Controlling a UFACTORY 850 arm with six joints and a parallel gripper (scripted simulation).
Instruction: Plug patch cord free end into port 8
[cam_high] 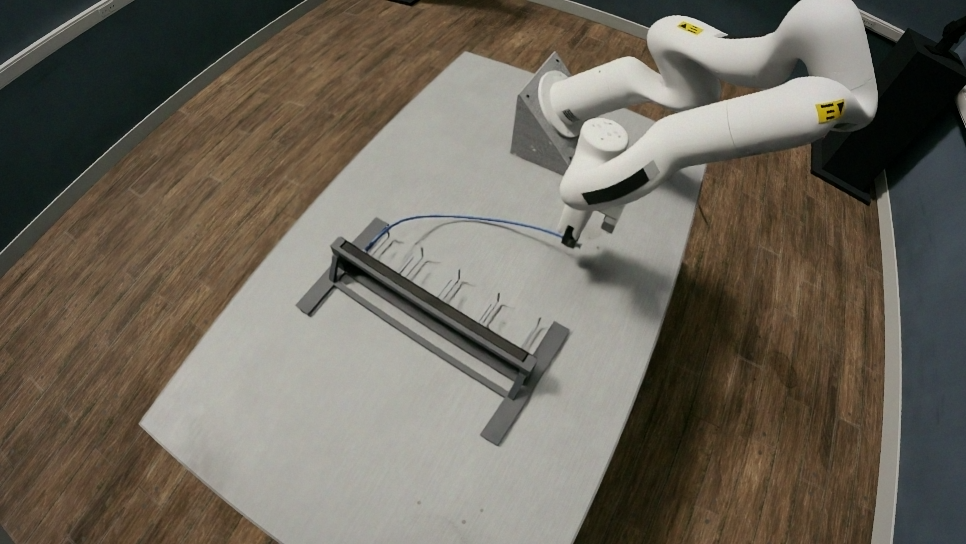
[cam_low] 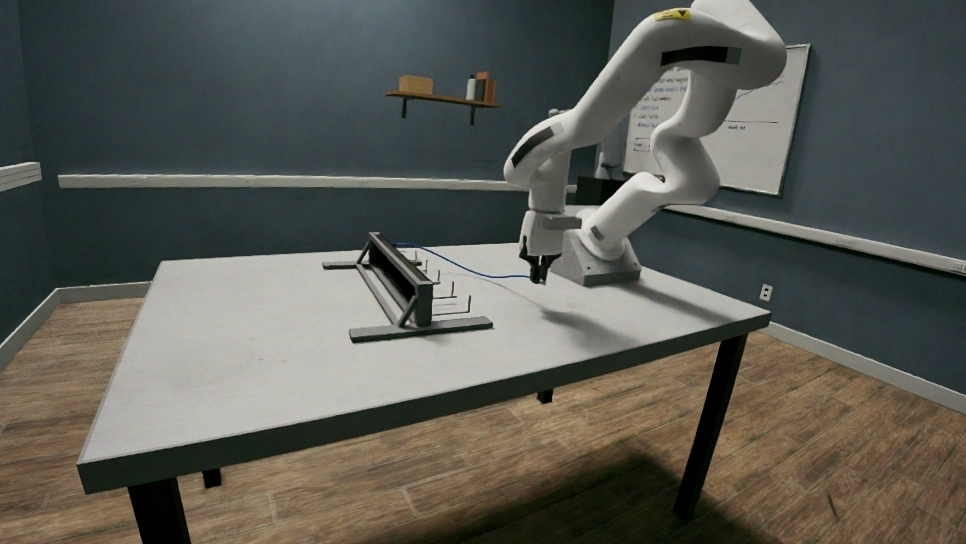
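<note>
The rack (cam_high: 432, 305) stands mid-table (cam_high: 283, 405). My base (cam_high: 534, 138) sits behind it. The patch cord (cam_high: 473, 219) runs from the rack's end to my gripper (cam_high: 571, 237).

Even, dim room light, soft shadows.
A blurred shadow is cast on the surface (cam_high: 283, 378); straight edges are bowed in the top view.
</note>
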